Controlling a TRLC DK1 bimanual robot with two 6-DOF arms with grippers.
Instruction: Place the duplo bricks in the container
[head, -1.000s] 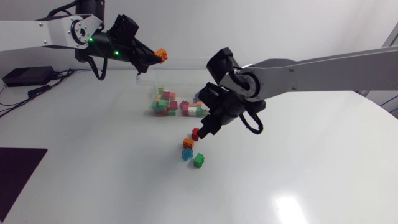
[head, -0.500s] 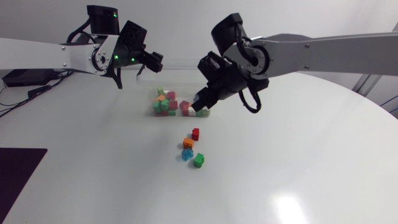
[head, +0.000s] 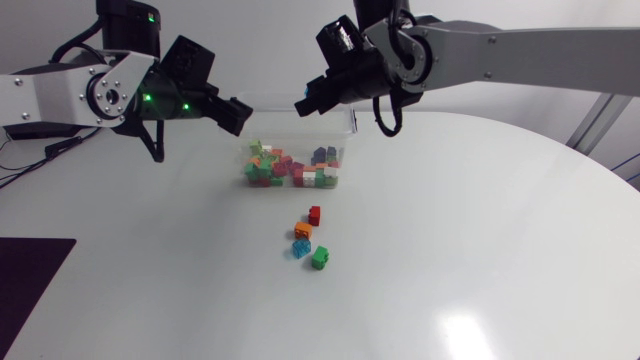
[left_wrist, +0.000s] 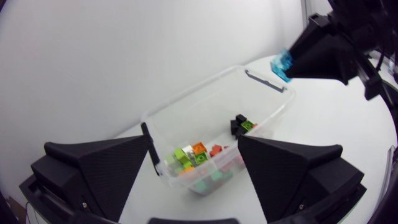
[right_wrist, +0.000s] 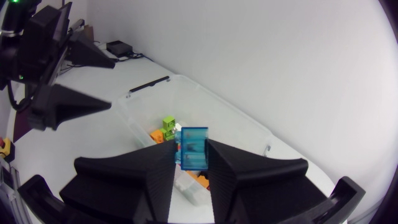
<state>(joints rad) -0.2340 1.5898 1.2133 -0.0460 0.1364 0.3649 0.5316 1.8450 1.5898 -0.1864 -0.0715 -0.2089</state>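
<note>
A clear plastic container (head: 348, 140) holds several duplo bricks. My right gripper (head: 304, 104) hangs above its back rim, shut on a light blue brick (right_wrist: 191, 149), which also shows in the left wrist view (left_wrist: 281, 64). My left gripper (head: 233, 113) is open and empty, just left of the container and above the table; through its gap I see the container (left_wrist: 186, 96). On the table in front of the container lie a red brick (head: 314, 215), an orange brick (head: 303, 231), a light blue brick (head: 301, 248) and a green brick (head: 320, 258).
A dark mat (head: 25, 280) covers the table's front left corner. A black box with cables (head: 40, 122) sits at the far left. The white table (head: 480, 260) stretches wide to the right and front of the loose bricks.
My left gripper opened; the orange brick it held is gone from it, and it drew back left. My right gripper rose from the loose bricks to above the container.
</note>
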